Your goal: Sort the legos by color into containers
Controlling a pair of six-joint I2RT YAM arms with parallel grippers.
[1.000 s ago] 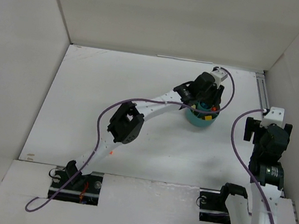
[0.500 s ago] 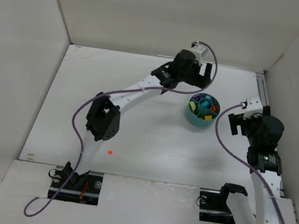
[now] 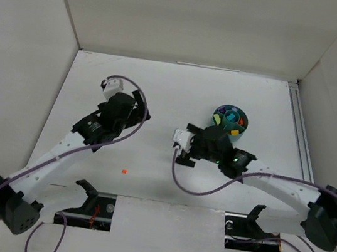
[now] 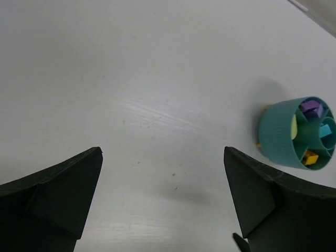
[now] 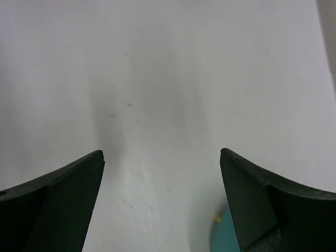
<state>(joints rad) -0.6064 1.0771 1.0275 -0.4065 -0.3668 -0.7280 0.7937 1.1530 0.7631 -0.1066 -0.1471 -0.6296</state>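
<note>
The teal cup point(image 3: 231, 121) stands at the table's back right, with purple, yellow, blue and orange legos in its divided sections. In the left wrist view the cup point(image 4: 296, 131) is far to the right, a purple brick point(image 4: 311, 107) and an orange one point(image 4: 310, 156) showing inside. A tiny orange lego point(image 3: 123, 171) lies alone on the table near the front left. My left gripper point(image 3: 143, 106) point(image 4: 163, 152) hangs open and empty over the left middle. My right gripper point(image 3: 202, 145) point(image 5: 161, 152) is open and empty just left of the cup point(image 5: 223, 239).
White walls enclose the table on three sides. A metal rail point(image 3: 299, 120) runs along the right edge. Purple cables loop off both arms. A tiny yellow speck point(image 4: 258, 144) sits at the cup's foot.
My left gripper opened above the cup, then swung away to the left. My right arm swept from the right edge to the middle, beside the cup.
</note>
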